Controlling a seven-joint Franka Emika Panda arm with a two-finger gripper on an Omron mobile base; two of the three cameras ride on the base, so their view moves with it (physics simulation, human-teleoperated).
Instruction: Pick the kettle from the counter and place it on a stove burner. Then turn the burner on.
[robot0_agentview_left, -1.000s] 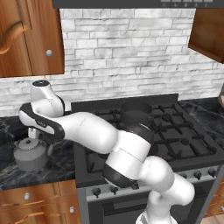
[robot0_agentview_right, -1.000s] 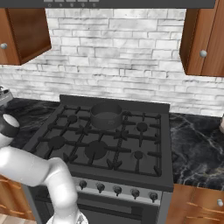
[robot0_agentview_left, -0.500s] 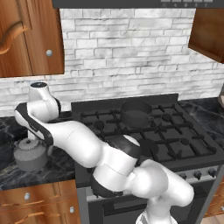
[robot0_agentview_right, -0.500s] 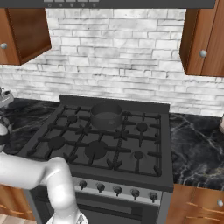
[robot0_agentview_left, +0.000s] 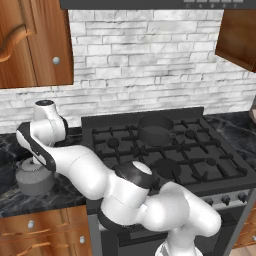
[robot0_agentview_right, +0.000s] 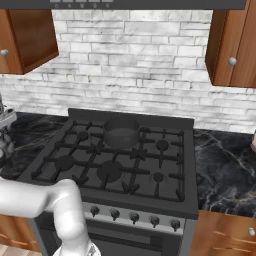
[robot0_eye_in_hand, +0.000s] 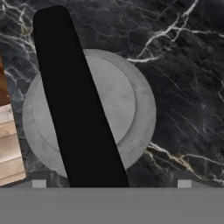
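The kettle sits on the black marble surface, left of the stove. It looks hard, smooth and a bit heavy. Its dark handle arches over the lid, and that seems the best place to hold. The end effector hangs right above it; I can tell that it is spread.

Kettle sits on the counter at the frame's left edge, stove just to its right, and a pot rests on a rear burner.
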